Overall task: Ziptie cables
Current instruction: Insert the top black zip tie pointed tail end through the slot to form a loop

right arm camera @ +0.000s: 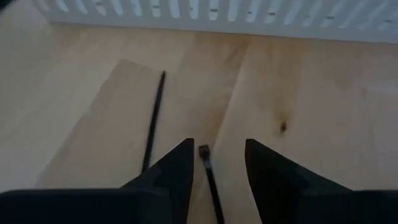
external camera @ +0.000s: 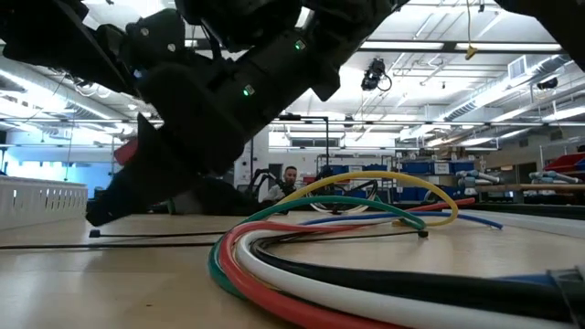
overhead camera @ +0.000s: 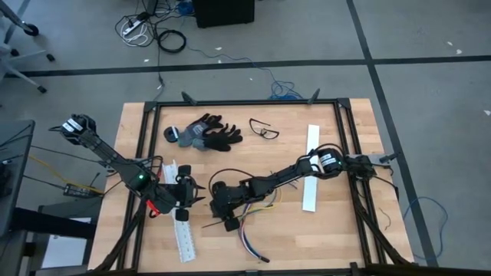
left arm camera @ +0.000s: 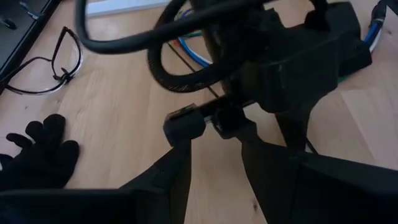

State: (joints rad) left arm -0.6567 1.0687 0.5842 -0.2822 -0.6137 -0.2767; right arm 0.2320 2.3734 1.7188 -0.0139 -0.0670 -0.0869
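The cables [overhead camera: 253,228] lie loose on the wooden table near its front, right of my right gripper. In the low view the cables [external camera: 347,215] curve over the tabletop. My right gripper [right arm camera: 217,144] is open and low over the table. A thin black ziptie [right arm camera: 209,171] lies on the wood between its fingers, touching neither. A second ziptie [right arm camera: 154,118] lies just outside them. My left gripper [left arm camera: 213,134] hovers open beside my right gripper [overhead camera: 224,217]. A small black block [left arm camera: 184,124] shows at its tips; whether it touches, I cannot tell.
A white slotted strip [overhead camera: 184,234] lies right ahead of the right gripper, and another white strip [overhead camera: 311,176] lies under the right arm. Black gloves [overhead camera: 203,134] and safety glasses [overhead camera: 265,130] sit at the far side. A thick black cord [left arm camera: 168,68] loops off the right arm.
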